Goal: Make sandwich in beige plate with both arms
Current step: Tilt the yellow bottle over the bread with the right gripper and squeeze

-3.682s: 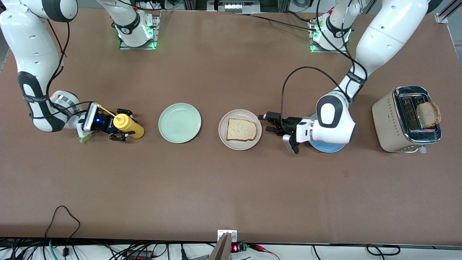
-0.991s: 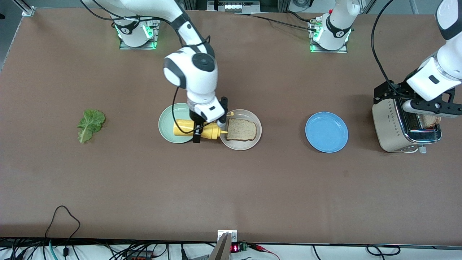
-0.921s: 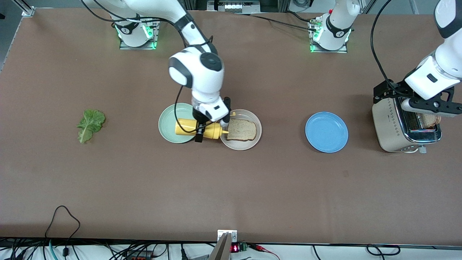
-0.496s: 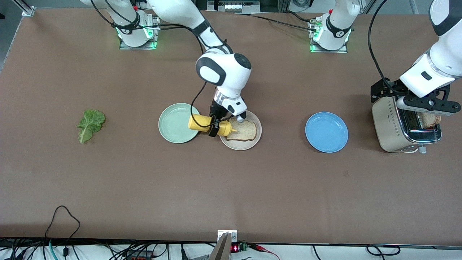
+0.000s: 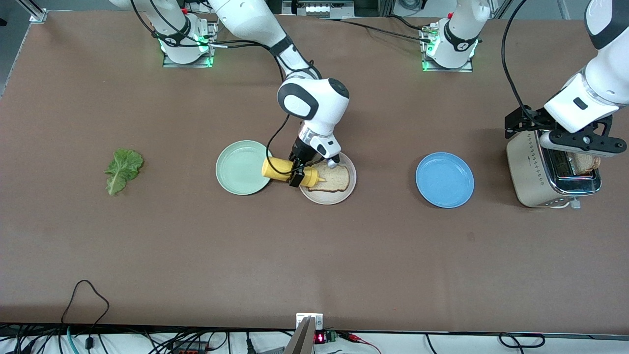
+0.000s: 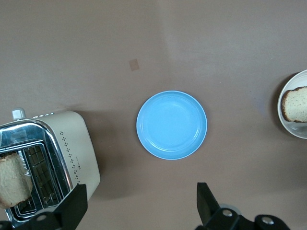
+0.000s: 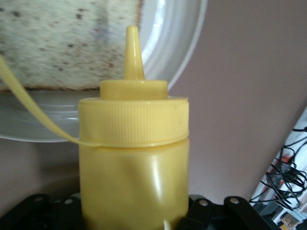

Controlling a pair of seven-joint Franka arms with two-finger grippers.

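Note:
A toast slice (image 5: 336, 178) lies on the beige plate (image 5: 344, 194) at mid table; both show in the right wrist view, the slice (image 7: 62, 43) and the plate (image 7: 177, 43). My right gripper (image 5: 297, 170) is shut on a yellow squeeze bottle (image 5: 285, 171), held tipped with its nozzle (image 7: 133, 52) over the slice's edge. A second toast slice (image 5: 584, 162) stands in the toaster (image 5: 533, 167). My left gripper (image 5: 575, 142) is open, above the toaster. In the left wrist view its fingers (image 6: 72, 206) frame bare table beside the toaster (image 6: 57, 158). The lettuce leaf (image 5: 123, 169) lies toward the right arm's end.
A mint-green plate (image 5: 241, 167) sits beside the beige plate, toward the right arm's end. A blue plate (image 5: 444, 180) lies between the beige plate and the toaster, also in the left wrist view (image 6: 171, 124). Cables hang along the table edge nearest the front camera.
My right gripper carried the yellow bottle from beside the lettuce, over the mint-green plate, to the beige plate. My left arm moved from the beige plate to above the toaster.

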